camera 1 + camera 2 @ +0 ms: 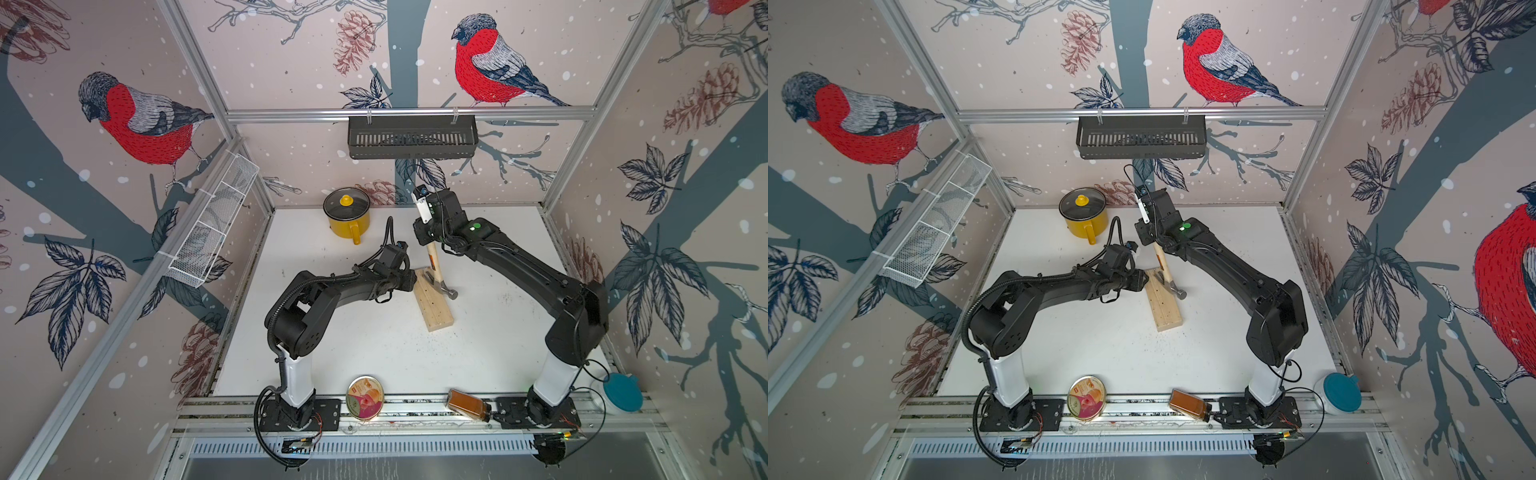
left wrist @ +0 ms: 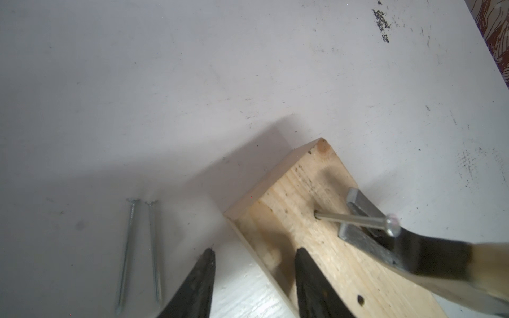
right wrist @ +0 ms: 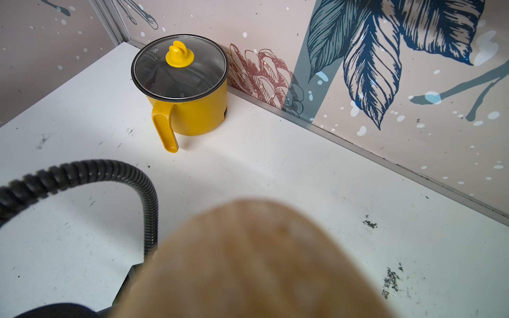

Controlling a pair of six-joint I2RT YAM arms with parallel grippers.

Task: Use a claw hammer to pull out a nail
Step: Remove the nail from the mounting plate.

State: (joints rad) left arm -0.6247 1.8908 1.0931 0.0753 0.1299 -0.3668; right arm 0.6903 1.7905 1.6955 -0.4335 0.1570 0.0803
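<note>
Claw hammer [image 1: 435,266], wood block [image 1: 434,311] and yellow pot [image 1: 347,220] obstruct; near table [image 1: 457,365] bare.

Soft, even light is falling from above in both top views, leaving the white worktop [image 1: 374,353] bright and shadows faint; wide-angle stretch is splaying the frame posts [image 1: 197,62] outward. In the left wrist view the wooden block [image 2: 303,198] is throwing a broad grey shadow. The handle of the claw hammer [image 3: 248,261] is filling the right wrist view's foreground as an out-of-focus blur.

Claw hammer [image 2: 413,250], wooden handle angled upward, split claw straddling tilted nail [image 2: 352,219]
</note>
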